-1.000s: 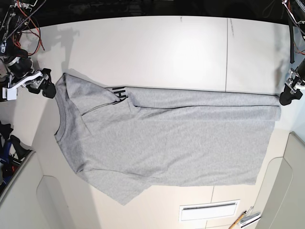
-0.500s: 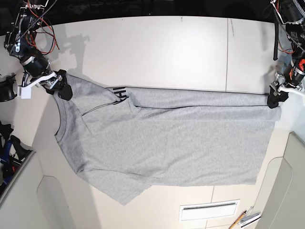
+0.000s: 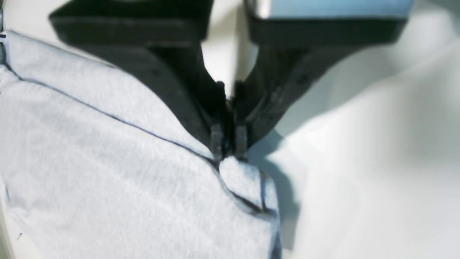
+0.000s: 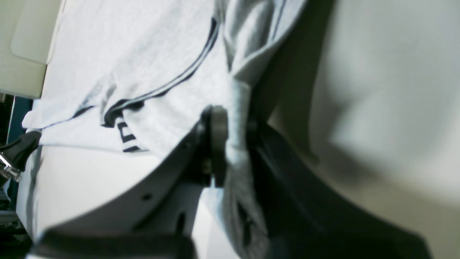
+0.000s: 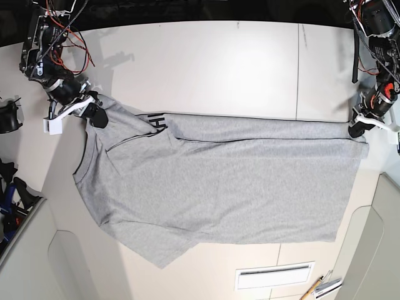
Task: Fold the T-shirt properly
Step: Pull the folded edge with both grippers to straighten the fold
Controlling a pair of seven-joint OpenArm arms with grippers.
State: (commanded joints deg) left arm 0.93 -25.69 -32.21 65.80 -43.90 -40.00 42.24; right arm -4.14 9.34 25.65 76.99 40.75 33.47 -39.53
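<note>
The heather-grey T-shirt (image 5: 225,187) lies spread on the white table, its far edge folded over so that black lettering (image 5: 156,123) peeks out. My right gripper (image 5: 98,117) sits at the shoulder corner by the neck, on the base view's left. In the right wrist view the right gripper (image 4: 233,144) is shut on a pinch of the T-shirt (image 4: 151,72). My left gripper (image 5: 357,130) is at the far hem corner on the right. Seen from the left wrist, the left gripper (image 3: 228,149) is shut on the T-shirt (image 3: 107,172) corner.
A slotted vent (image 5: 274,275) and a pencil (image 5: 312,290) lie near the front edge. Red cables (image 5: 59,37) hang off the arm at the back left. A table seam (image 5: 297,69) runs front to back on the right. Raised pale panels (image 5: 25,256) flank the front corners.
Both grippers moved inward onto the shirt. The right one travelled from beside the shoulder onto its corner and shut on it. The left one closed in on the hem corner.
</note>
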